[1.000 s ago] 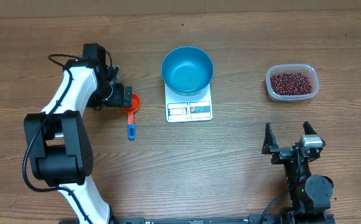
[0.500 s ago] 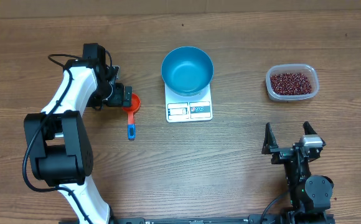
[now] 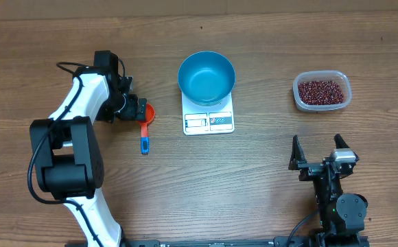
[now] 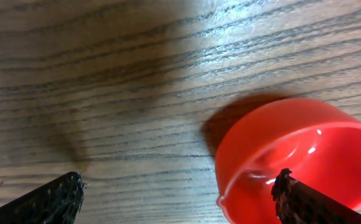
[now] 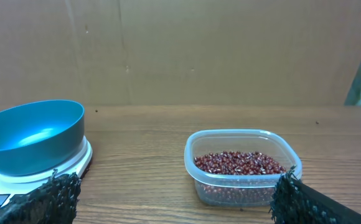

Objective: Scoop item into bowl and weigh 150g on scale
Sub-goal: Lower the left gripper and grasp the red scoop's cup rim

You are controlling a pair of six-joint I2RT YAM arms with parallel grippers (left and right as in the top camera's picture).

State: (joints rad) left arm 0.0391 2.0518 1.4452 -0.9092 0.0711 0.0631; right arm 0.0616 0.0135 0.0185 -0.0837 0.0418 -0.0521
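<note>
Left gripper (image 3: 138, 110) is hanging wide open at the red scoop (image 3: 148, 114) just left of the scale (image 3: 208, 121), one finger (image 4: 302, 202) over its cup, so closing there is risking a flip. Right gripper (image 3: 317, 152) is sitting wide, empty; beans (image 3: 320, 90) are lying in a tub (image 3: 295, 93) right of the scale, its print too small to read.

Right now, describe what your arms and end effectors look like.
Left arm: white shells between bulky black joints, a thin black cable looping beside it. Right arm: black, with a pale grey block. Left end effector and right end effector: two black, rough-textured fingers each.
</note>
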